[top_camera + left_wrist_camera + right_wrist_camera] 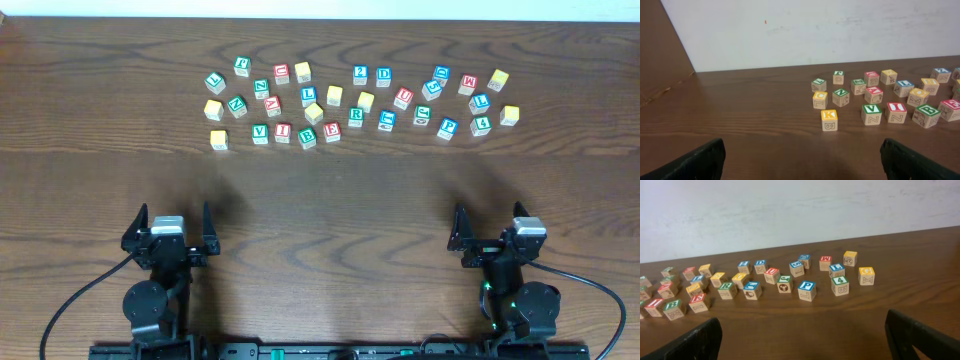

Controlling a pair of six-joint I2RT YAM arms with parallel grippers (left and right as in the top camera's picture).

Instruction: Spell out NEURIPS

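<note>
- Left fingers (141,228): standing spread wide over bare wood at the near left, pinching nothing. In the left wrist view we are seeing only two dark, blunt tips, cropped by the bottom corners.
- Right fingers (459,228): also standing spread apart at the near right, gripping nothing. The right wrist view is cropping them the same way.
- Arm bases and black cables (60,310): running off the lower edge of the overhead view.
- NEURIPS cubes: lying mixed among like cubes in a loose band along the far side of the tabletop (320,200), well apart from both pairs of fingers.
- Letters we are reading:
  - The green N cube (237,104) is sitting toward the band's left.
  - The red I cube (283,132) and red E cube (332,131) are sitting on its near edge, with a green B cube (307,137) between them.
  - The green R cube (356,116) is sitting near the middle.
  - The red U cube (403,97) and blue P cube (447,128) are sitting toward the right.
- S: we are not making out which cube is carrying it. Several yellow-topped cubes (334,95) are showing faces too small to read.
- Materials:
  - The cubes are showing pale, square-edged wood with coloured borders and printed letters.
  - The tabletop is showing dark brown wood with long grain lines.
  - The white wall (815,30) behind is looking matte and faintly scuffed.
</note>
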